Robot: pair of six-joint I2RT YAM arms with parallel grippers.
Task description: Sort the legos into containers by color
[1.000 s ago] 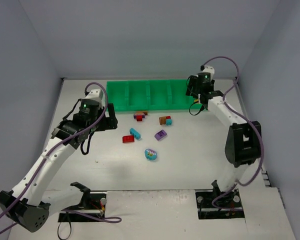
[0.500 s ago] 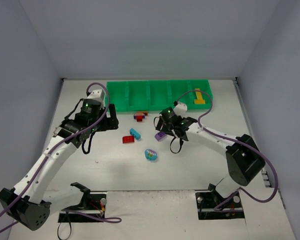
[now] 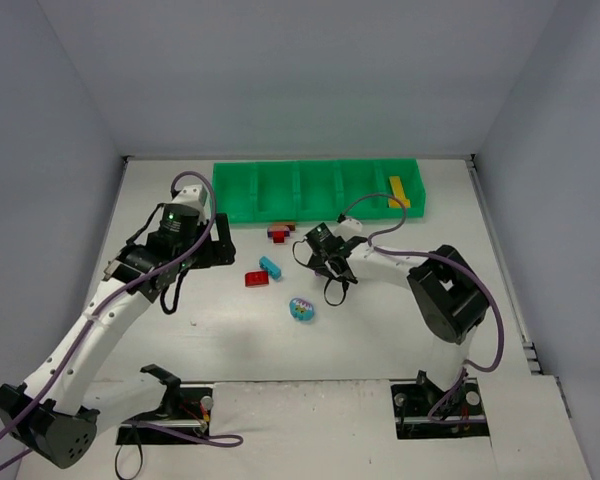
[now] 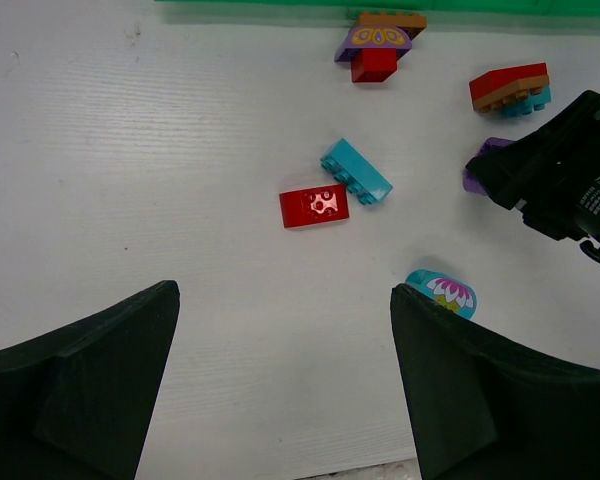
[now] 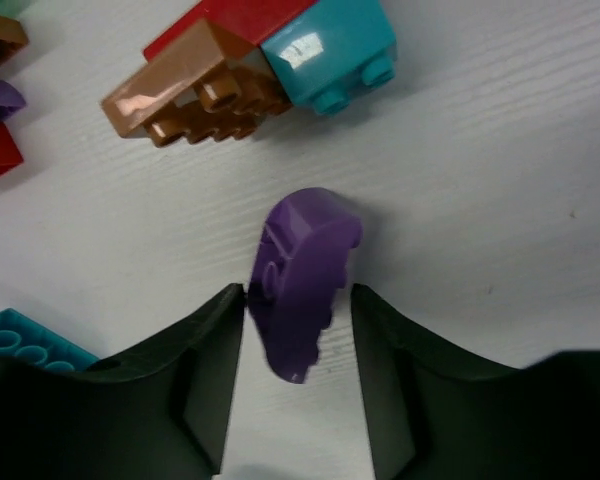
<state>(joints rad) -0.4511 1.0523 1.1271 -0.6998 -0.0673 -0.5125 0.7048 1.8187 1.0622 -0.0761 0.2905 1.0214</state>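
Note:
My right gripper point(image 5: 298, 292) is down on the table in front of the tray, shut on a purple lego point(image 5: 308, 245) that stands tilted between its fingertips. In the top view the right gripper point(image 3: 323, 262) hides that brick. The green containers tray point(image 3: 242, 192) runs along the back, with a yellow lego point(image 3: 399, 191) in its rightmost compartment. A red lego point(image 4: 314, 206) and a cyan lego point(image 4: 356, 172) lie side by side at mid-table. My left gripper point(image 4: 285, 292) hovers open above bare table, left of them.
A brown, red and cyan clump point(image 5: 250, 70) lies just beyond the purple brick. A purple, brown and red clump point(image 3: 280, 232) rests against the tray's front wall. A cyan piece with a flower print point(image 3: 302, 309) sits nearer the arm bases.
The right arm swung from the tray's right end, leaving the yellow brick there, down to mid-table, and its jaws closed in on the purple brick. The left arm barely moved.

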